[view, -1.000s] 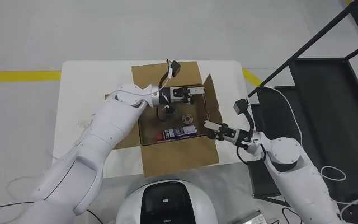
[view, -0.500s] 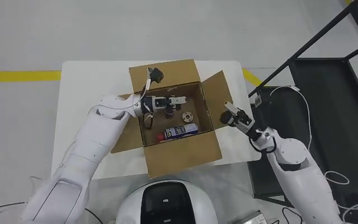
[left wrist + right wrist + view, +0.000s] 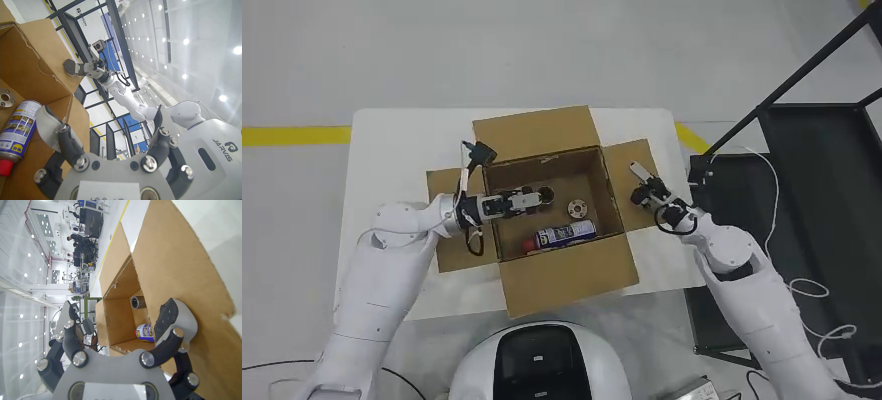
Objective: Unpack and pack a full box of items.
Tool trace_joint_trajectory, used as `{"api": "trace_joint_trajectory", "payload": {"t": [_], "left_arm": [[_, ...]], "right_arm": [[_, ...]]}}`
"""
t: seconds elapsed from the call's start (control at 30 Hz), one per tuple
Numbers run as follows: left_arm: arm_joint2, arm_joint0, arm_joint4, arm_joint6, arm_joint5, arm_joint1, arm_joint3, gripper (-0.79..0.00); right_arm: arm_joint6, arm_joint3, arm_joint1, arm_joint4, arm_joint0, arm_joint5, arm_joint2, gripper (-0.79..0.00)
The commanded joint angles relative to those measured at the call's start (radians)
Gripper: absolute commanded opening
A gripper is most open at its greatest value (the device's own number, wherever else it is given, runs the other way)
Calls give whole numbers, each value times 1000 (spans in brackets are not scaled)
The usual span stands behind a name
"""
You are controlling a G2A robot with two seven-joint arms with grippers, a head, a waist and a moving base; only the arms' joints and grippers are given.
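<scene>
The cardboard box (image 3: 542, 128) stands open on the white table (image 3: 402, 140) with its flaps spread outward. Inside lie a blue and yellow spray can (image 3: 564, 236) (image 3: 15, 132) (image 3: 144, 332), a metal flange (image 3: 578, 209) (image 3: 5, 98) and a dark metal cylinder (image 3: 544, 194) (image 3: 137, 302). My left gripper (image 3: 522, 199) (image 3: 102, 117) is open just inside the box's left wall, above the items and holding nothing. My right gripper (image 3: 642, 185) (image 3: 119, 313) is open over the right flap (image 3: 632, 190) (image 3: 179, 266), one finger pad (image 3: 166, 317) against the cardboard.
A dark metal rack (image 3: 802, 180) stands close to the table's right edge, beside my right arm. The left flap (image 3: 447, 225) lies out under my left forearm. The front flap (image 3: 562, 280) overhangs toward me. Bare table shows at the left and far sides.
My left gripper has drawn back from the box's middle to its left wall. My right gripper moved from the front right corner onto the right flap, which now lies folded outward.
</scene>
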Motion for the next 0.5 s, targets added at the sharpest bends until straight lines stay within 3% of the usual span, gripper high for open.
{"api": "trace_joint_trajectory", "payload": {"t": [0.0, 0.47], "left_arm": [[-22, 18, -8, -2, 1, 7, -16, 0], [-163, 118, -45, 16, -14, 49, -103, 0]], "right_arm": [[-9, 17, -4, -19, 18, 21, -20, 0], [77, 6, -9, -101, 34, 100, -65, 0]]}}
